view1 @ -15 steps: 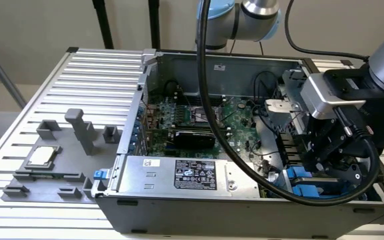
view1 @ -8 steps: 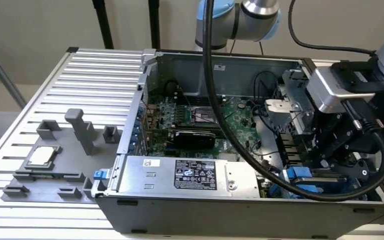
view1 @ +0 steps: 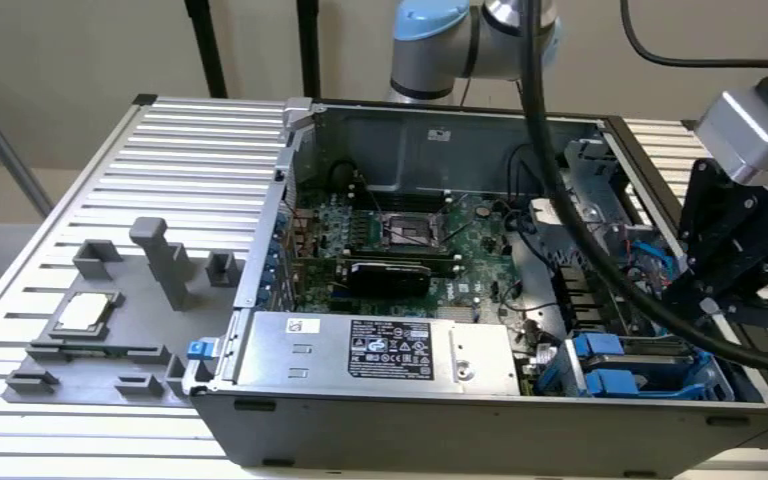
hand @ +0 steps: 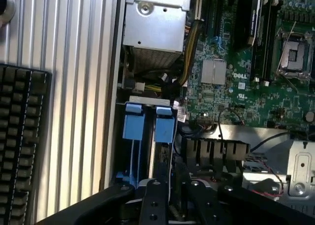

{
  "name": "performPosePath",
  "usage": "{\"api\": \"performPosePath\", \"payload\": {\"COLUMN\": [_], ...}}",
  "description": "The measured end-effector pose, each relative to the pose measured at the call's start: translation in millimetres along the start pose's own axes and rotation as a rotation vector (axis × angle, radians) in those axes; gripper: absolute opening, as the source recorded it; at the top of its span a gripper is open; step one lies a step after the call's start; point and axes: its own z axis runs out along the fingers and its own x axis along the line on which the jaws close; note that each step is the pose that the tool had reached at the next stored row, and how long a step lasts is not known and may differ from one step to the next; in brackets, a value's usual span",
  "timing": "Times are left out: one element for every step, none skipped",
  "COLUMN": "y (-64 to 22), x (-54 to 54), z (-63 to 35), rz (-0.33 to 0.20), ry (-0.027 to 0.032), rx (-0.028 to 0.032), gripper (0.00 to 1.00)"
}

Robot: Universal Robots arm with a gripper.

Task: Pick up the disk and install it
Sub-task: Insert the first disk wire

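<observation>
Black jointed gripper (hand: pixel 171 199) sits at the blue-framed metal disk (hand: pixel 164 129) standing edgewise; grasp cannot be told.

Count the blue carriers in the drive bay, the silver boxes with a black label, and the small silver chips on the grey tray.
Blue carriers: 2
Silver box with black label: 1
Small silver chip: 1
Total: 4
</observation>
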Motion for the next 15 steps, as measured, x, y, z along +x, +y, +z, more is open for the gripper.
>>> {"api": "performPosePath", "payload": {"y": [-4.4, -9.3, -13.7, -18.2, -22.4, -25.1, -26.9, -28.1, -28.9, -29.6, -29.8, -29.9, -30.1, -30.4, -30.5], "x": [0.3, 0.6, 0.9, 1.2, 1.2, 1.1, 0.7, -0.1, -1.1, -2.3, -3.7, -5.1, -6.7, -8.3, -9.8], "z": [-0.2, -0.3, -0.4, -0.5, -0.3, 0.8, 2.6, 4.3, 6.3, 8.3, 10.3, 12.2, 14.3, 16.2, 18.1], "rz": [0.000, 0.000, 0.000, 0.000, 0.000, 0.000, 0.000, -0.001, -0.001, -0.001, -0.001, -0.002, -0.002, -0.003, -0.003], "ry": [-0.0032, -0.0069, -0.0103, -0.0130, -0.0135, -0.0139, -0.0137, -0.0135, -0.0136, -0.0136, -0.0135, -0.0134, -0.0136, -0.0135, -0.0135], "rx": [0.0002, 0.0005, 0.0007, 0.0008, 0.0009, 0.0008, 0.0009, 0.0008, 0.0009, 0.0008, 0.0008, 0.0008, 0.0007, 0.0007, 0.0007], "gripper": [0.00, 0.00, 0.00, 0.00, 0.00, 0.00, 0.00, 0.00, 0.00, 0.00, 0.00, 0.00, 0.00, 0.00, 0.00]}}
